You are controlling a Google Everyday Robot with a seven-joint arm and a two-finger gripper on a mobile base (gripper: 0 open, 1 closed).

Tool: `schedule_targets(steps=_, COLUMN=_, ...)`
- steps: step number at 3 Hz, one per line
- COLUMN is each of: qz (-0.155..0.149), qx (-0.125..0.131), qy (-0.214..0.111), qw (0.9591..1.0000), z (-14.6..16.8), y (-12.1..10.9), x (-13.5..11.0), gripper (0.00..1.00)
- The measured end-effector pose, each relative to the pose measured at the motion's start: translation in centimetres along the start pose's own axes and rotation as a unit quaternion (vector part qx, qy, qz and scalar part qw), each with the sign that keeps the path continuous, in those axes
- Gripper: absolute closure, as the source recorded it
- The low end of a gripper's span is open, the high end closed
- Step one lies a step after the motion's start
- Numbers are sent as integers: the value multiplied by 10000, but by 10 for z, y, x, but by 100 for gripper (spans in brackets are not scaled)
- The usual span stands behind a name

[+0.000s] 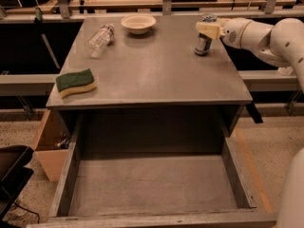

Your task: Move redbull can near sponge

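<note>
The arm (278,37) is smooth white, made of rounded, bulbous shells with darker seams between them. Its pale cream gripper (208,30) is above the desk's (156,75) far right part.

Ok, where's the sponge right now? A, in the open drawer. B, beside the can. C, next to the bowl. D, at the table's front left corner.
D: the sponge lies at the front left corner of the table, while the gripper is at the can on the back right.
</note>
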State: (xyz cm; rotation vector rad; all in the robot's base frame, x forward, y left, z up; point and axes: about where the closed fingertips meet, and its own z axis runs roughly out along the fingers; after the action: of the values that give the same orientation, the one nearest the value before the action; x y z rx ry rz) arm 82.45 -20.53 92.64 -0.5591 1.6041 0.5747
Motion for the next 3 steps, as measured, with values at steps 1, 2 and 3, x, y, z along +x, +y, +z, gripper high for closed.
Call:
schedule_targets(steps=1, qz=5, qx=-22, qy=3, qw=10000, z=3, y=2, x=1, gripper=87)
schedule_targets(steps=2, qz=9, qx=-44, qy=5, qw=10000, z=6, y=4, x=1, gripper=100)
schedule_targets(steps=3, qz=-94, qx=-124, qy=-18, qw=9999, z=9, y=9, x=-3, gripper=100)
